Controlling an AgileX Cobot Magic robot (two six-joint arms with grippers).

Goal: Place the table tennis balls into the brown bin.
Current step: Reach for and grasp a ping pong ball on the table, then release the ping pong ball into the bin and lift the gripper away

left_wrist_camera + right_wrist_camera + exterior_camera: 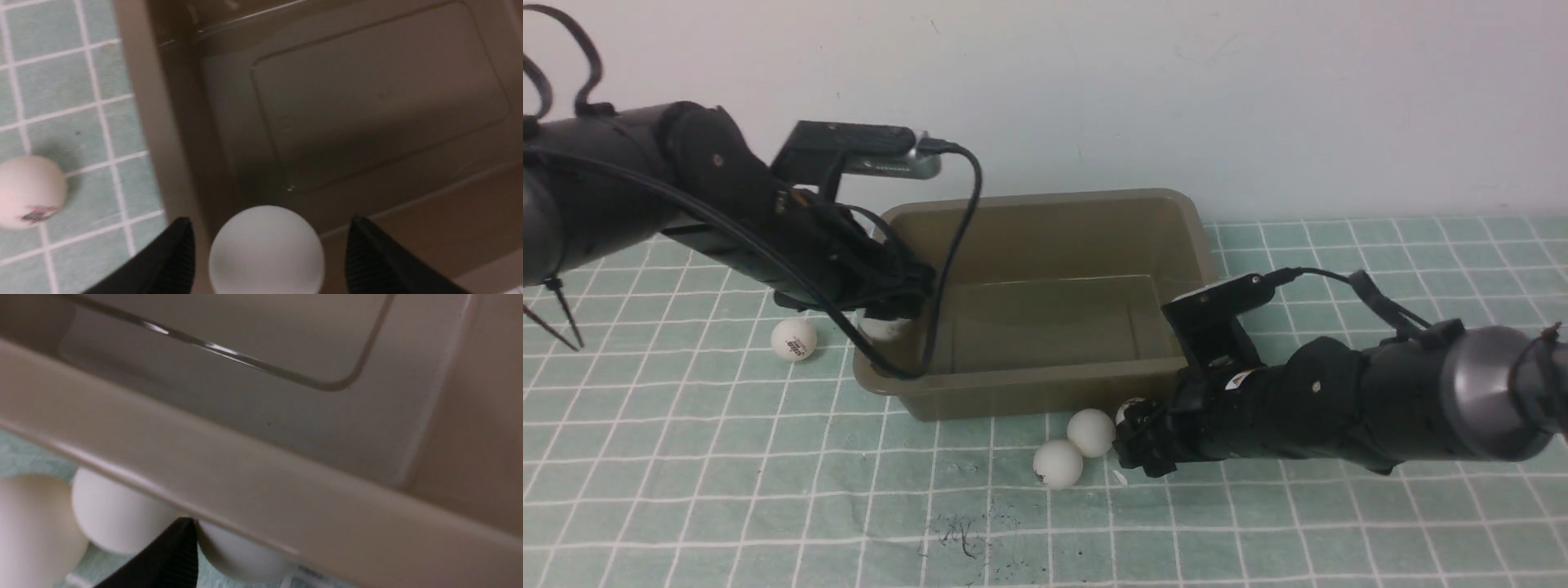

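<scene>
This looks like a robotics lab or test station: two cabled robot arms work over a table covered with a green, white-gridded cloth, set against a plain pale wall. The wider room lies out of view.

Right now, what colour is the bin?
Olive-brown, shown best in the front view.

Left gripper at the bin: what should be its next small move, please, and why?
Probably lift the left gripper gently, jaws open: the left wrist view shows a gap on each side of the ball, which appears over the brown bin, so it looks released rather than gripped.
</scene>
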